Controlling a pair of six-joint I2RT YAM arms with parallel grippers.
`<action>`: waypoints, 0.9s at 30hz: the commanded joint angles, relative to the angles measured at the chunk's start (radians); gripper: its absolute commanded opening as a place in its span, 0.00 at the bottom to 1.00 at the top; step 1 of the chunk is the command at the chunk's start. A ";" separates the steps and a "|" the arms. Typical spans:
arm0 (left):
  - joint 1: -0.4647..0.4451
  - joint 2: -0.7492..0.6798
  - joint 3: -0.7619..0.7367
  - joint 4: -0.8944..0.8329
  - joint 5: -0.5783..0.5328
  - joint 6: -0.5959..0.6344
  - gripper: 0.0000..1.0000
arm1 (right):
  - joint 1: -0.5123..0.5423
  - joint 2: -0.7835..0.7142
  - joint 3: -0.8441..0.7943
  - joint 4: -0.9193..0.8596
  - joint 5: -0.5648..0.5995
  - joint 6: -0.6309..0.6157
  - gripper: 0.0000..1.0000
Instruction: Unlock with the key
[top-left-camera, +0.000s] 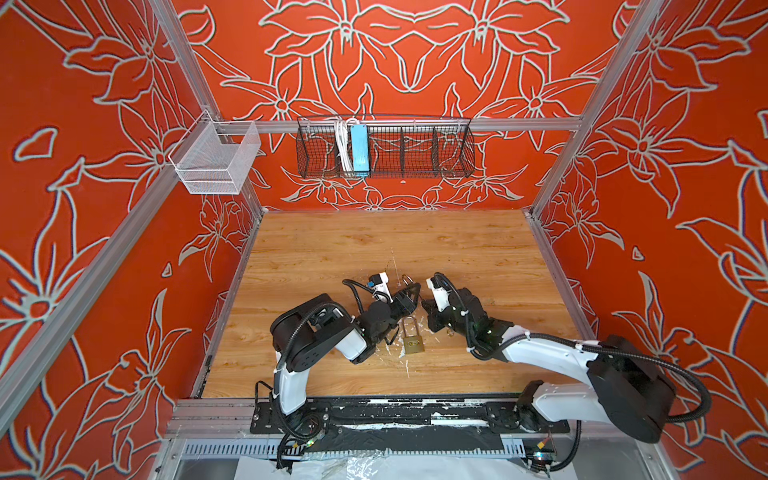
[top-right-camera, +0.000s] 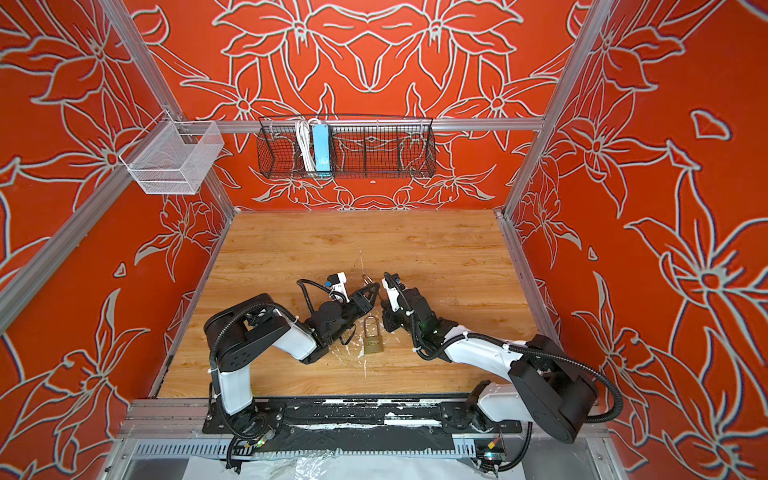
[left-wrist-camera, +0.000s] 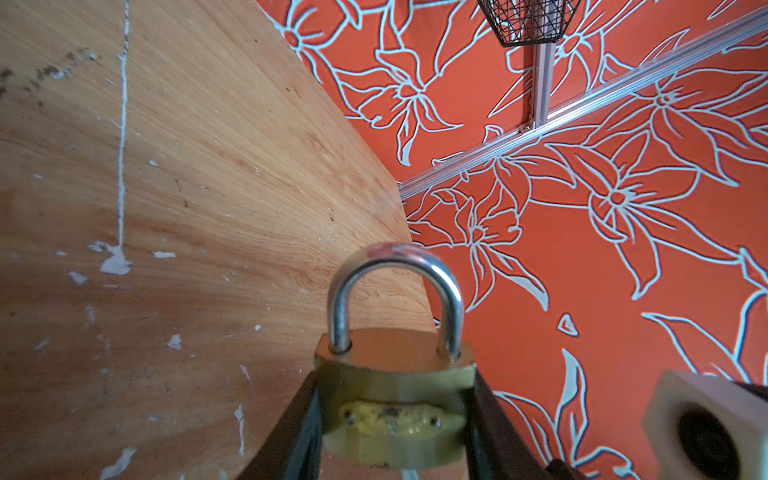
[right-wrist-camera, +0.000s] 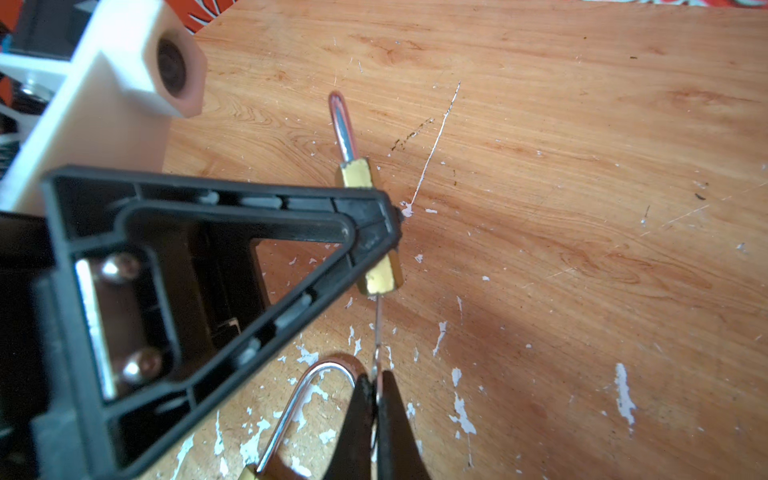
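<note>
Top views: L gripper (top-left-camera: 409, 296) (top-right-camera: 369, 293) is clamped on a small brass padlock (top-left-camera: 407, 282). Only its shackle pokes out past the fingertips, off the table (top-left-camera: 374, 245). R gripper (top-left-camera: 424, 306) (top-right-camera: 383, 306) sits tip-to-tip w/ L, just beside it. A 2nd padlock (top-left-camera: 412, 341) (top-right-camera: 373, 342) lies flat on the wood, on the near side of both grippers, between the two arms.

L wrist view: padlock (left-wrist-camera: 395, 357) is wedged between the two black fingers (left-wrist-camera: 295, 424), one on each side of the body. The shackle (left-wrist-camera: 395, 257) points away from the wrist, both legs seated in the body.

R wrist view: R gripper (right-wrist-camera: 377, 376) is pinched tight on the key (right-wrist-camera: 377, 324). The blade runs straight ahead from the tips into the padlock's (right-wrist-camera: 380, 278) underside. Padlock is edge-on here, w/ an L finger (right-wrist-camera: 370, 224) across its middle. The 2nd padlock's shackle (right-wrist-camera: 307, 386) shows just beside R's tips.
</note>
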 joint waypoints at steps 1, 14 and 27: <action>-0.074 0.009 0.017 0.040 0.186 -0.028 0.00 | 0.050 -0.011 0.051 0.248 -0.073 -0.012 0.00; -0.074 -0.076 0.087 -0.213 0.324 0.054 0.00 | 0.051 -0.135 0.025 0.185 0.038 -0.144 0.00; -0.095 -0.089 0.092 -0.264 0.263 0.018 0.00 | 0.059 -0.111 0.039 0.242 -0.014 -0.056 0.00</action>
